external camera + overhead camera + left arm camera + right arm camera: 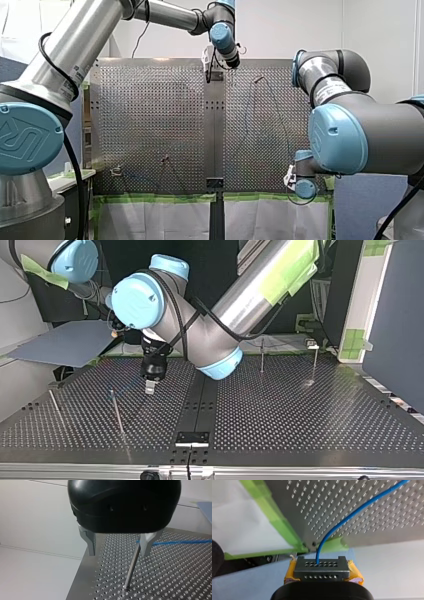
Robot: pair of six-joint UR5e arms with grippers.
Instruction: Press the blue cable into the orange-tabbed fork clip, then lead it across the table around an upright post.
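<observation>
Perforated metal desk point(150, 125) carries the work. At its near edge my right hand point(322, 565) is clenched on the blue cable point(352, 512), which looks light, limp and slippery, best gripped near where it must bend. Toward the far edge my left hand point(117, 545) hangs released beside 1 upright post point(131, 567).

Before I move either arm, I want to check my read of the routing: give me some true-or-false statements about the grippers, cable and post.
1. My right gripper is shut on the blue cable. True.
2. My left gripper is clamped on the upright post. False: it is open, and the post stands clear of its fingers.
3. My right gripper hangs over the table's middle. False: it sits off the table, past its green-taped edge.
4. My left gripper has metal fingers. True.
</observation>
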